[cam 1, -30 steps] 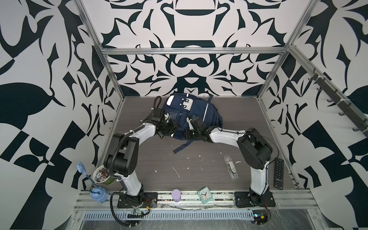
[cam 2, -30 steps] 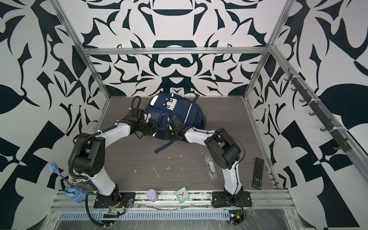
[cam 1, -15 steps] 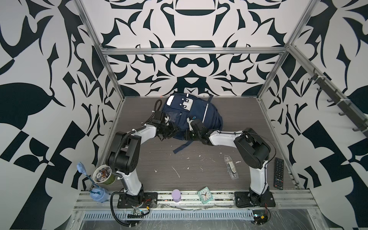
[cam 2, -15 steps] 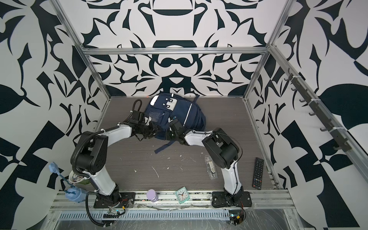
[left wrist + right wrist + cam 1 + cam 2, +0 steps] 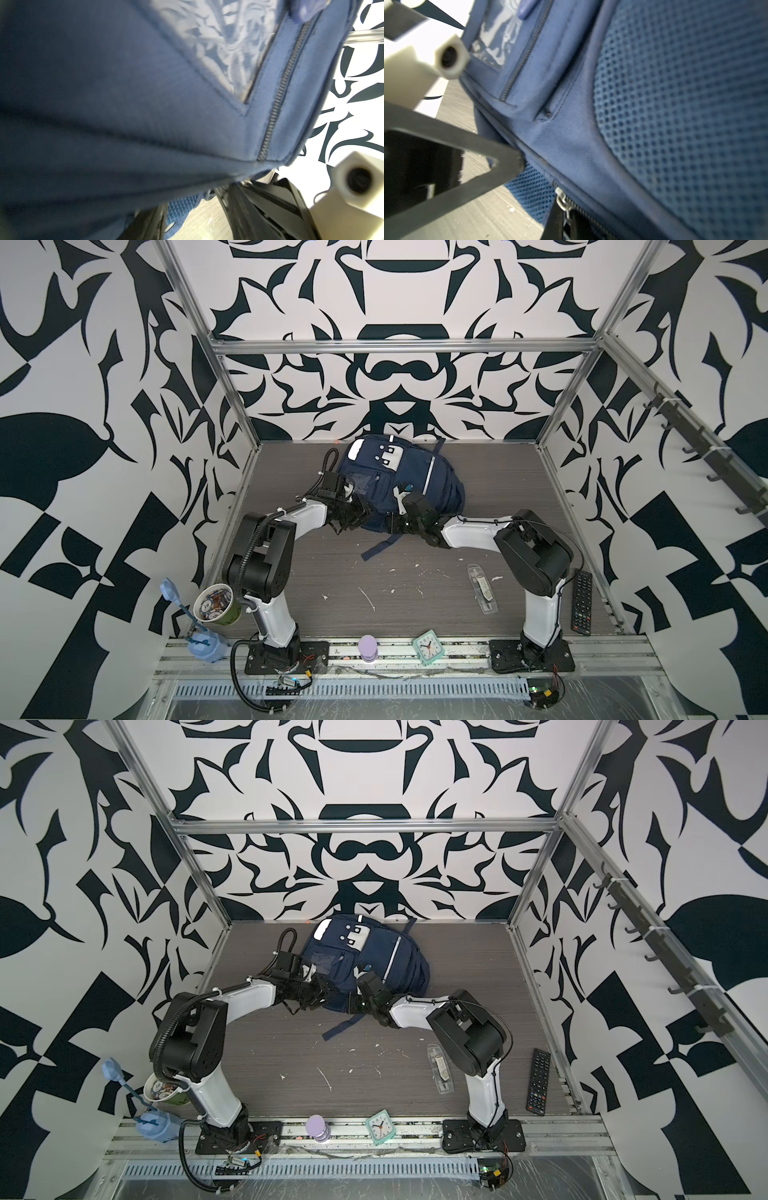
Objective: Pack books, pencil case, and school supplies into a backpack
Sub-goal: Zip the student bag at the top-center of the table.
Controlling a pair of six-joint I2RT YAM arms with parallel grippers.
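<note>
The navy backpack (image 5: 415,477) (image 5: 374,961) lies at the back of the table. My left gripper (image 5: 356,512) (image 5: 207,197) is at its near left corner, jaws half apart around the bottom edge fabric. My right gripper (image 5: 395,526) (image 5: 566,220) is at the near bottom edge, shut on a silver zip pull (image 5: 560,199) of the backpack. The school supplies, a clear packet (image 5: 482,589) (image 5: 440,1069), lie on the table by the right arm's base. The books and the pencil case are out of view.
A black remote (image 5: 582,601) lies at the right edge. A teal clock (image 5: 428,646) and a purple cylinder (image 5: 368,647) stand on the front rail. A paper cup (image 5: 216,605) sits front left. White scraps (image 5: 368,597) dot the table's middle.
My right gripper has closed its jaws onto the zip pull at the backpack's bottom edge. The left arm has shifted slightly and keeps its hold at the corner.
</note>
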